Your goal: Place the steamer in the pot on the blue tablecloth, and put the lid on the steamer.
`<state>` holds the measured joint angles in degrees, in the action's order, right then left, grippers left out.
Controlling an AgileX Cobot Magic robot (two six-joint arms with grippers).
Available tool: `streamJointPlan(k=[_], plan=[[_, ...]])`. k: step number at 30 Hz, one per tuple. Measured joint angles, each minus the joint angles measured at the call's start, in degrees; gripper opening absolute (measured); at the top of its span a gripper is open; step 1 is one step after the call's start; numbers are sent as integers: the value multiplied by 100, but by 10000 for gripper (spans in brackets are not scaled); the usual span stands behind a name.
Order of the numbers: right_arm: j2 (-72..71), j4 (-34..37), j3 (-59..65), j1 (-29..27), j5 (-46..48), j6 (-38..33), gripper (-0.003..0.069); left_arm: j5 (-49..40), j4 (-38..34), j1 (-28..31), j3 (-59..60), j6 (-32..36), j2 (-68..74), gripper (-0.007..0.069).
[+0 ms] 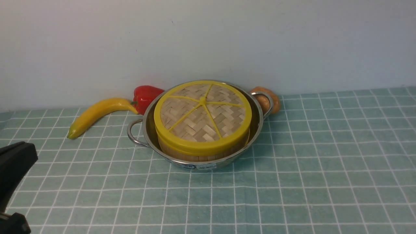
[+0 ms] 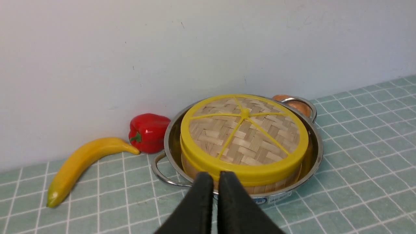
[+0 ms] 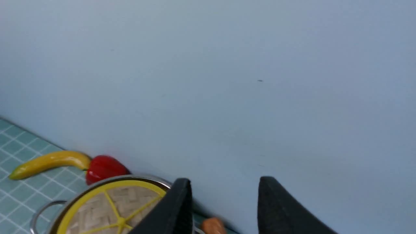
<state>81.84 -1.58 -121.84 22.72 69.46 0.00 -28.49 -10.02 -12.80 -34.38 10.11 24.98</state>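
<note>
Blue tablecloth (image 1: 292, 182) holds the lidded steamer (image 1: 172, 153) just beyond the closed, empty left gripper (image 2: 216, 177).

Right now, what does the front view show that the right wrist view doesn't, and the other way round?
Only the front view: the steamer wall under the lid, the label on the pot, and a black piece of the left arm. Only the right wrist view: the right gripper, jaws apart and empty. Both: the lid inside the pot's rim, the banana, the red pepper, a brown item behind the pot, and the blue tablecloth.
</note>
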Motion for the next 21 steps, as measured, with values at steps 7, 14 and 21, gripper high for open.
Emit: streamJointPlan(k=[7, 14, 21], plan=[[-1927, 94, 2828, -63, 35, 120, 196, 10, 0, 0, 0, 0, 0, 34], [-3356, 510, 5942, -63, -1692, 206, 73, 10, 0, 0, 0, 0, 0, 52], [-3873, 741, 7935, -63, -3608, 328, -16, 5, 0, 0, 0, -6, 0, 64]])
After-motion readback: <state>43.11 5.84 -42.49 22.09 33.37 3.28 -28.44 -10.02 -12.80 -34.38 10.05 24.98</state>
